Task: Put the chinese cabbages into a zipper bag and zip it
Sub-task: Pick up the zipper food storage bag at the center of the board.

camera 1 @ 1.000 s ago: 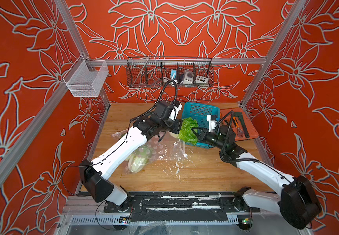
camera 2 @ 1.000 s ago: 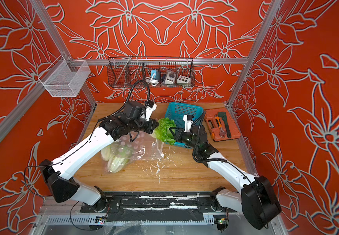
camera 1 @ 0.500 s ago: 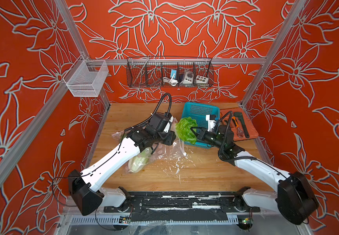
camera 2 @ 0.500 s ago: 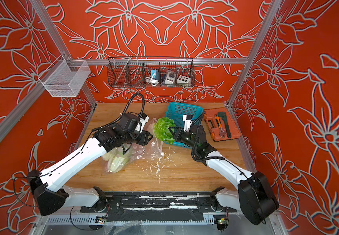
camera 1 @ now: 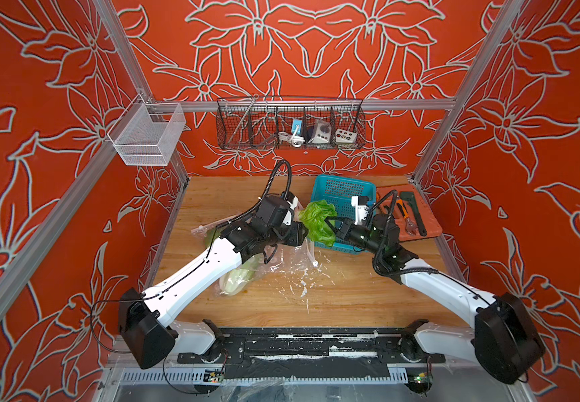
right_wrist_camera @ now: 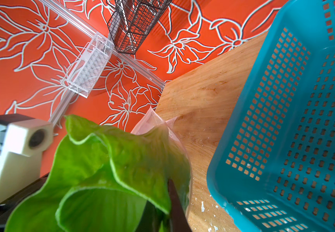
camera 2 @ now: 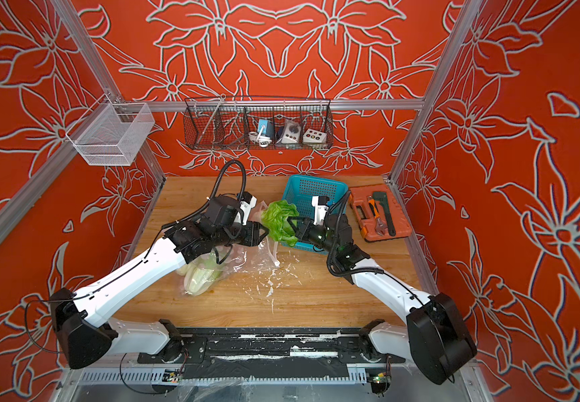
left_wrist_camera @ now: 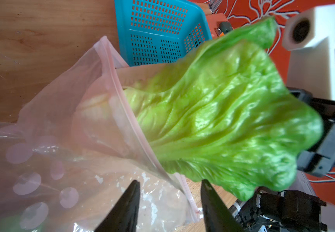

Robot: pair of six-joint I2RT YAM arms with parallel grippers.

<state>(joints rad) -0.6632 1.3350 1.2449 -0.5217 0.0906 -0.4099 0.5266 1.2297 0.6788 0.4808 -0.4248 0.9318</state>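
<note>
My right gripper [camera 1: 330,222] is shut on the green leafy top of a chinese cabbage [camera 1: 318,222] [left_wrist_camera: 222,124]. The cabbage's white base is inside the mouth of the clear zipper bag [camera 1: 281,264] [left_wrist_camera: 62,140], and its leaves stick out. Two more chinese cabbages [camera 1: 238,278] [camera 2: 199,278] lie inside the bag on the table, partly under my left arm. My left gripper [left_wrist_camera: 169,182] [camera 2: 264,231] stands open at the bag's mouth. The pink zip rim runs between its fingers without being pinched. In the right wrist view the leaves [right_wrist_camera: 102,170] cover most of that gripper [right_wrist_camera: 160,200].
A blue perforated basket [camera 1: 344,195] stands just behind the right gripper. An orange tool tray [camera 1: 431,229] sits at the right edge. A black wire rack [camera 1: 290,125] and a white mesh basket [camera 1: 145,135] hang on the walls. White flecks dot the wooden table.
My left gripper was shut at the bag's mouth and has opened, sinking lower and nearer. The right gripper has held the cabbage almost still, with its base in the bag.
</note>
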